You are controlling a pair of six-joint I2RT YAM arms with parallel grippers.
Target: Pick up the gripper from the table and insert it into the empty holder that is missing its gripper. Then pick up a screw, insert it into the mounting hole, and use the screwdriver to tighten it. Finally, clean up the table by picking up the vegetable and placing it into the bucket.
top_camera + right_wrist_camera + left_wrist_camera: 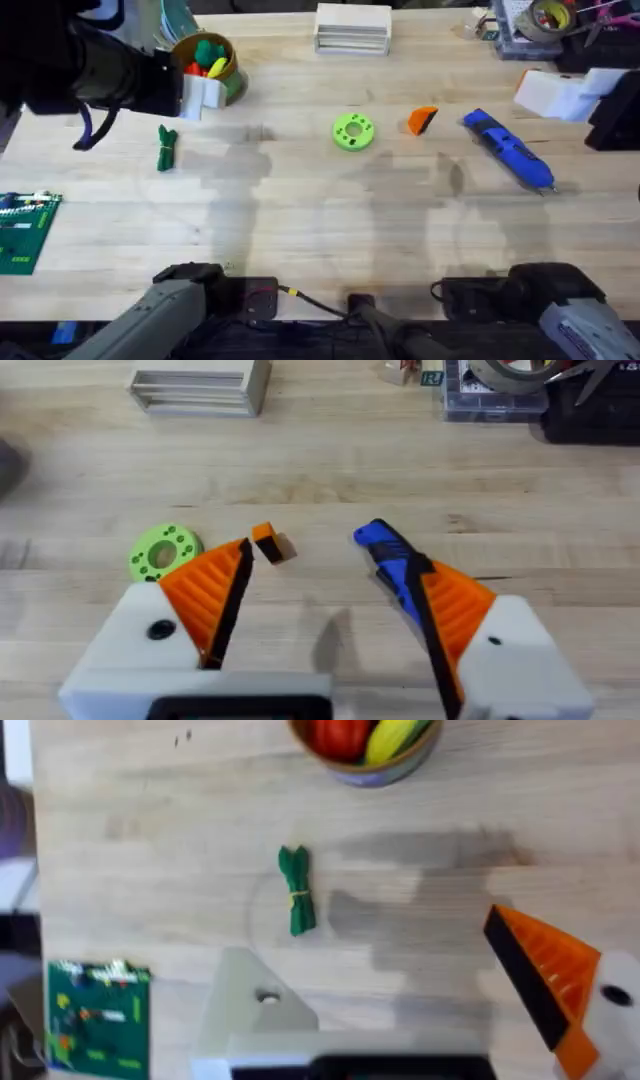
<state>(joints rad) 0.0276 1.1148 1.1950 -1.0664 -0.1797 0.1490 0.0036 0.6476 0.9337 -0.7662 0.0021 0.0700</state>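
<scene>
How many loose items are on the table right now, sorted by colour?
Green: 2, the vegetable and the flat ring
Orange: 1, the gripper
Blue: 1, the screwdriver
Total: 4, not counting the bucket, the circuit board or the clutter along the far edge.

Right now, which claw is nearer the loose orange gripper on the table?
Right. The right claw hangs open just short of the gripper, with the screwdriver by its other finger. The left claw is far off across the table beside the bucket.
</scene>
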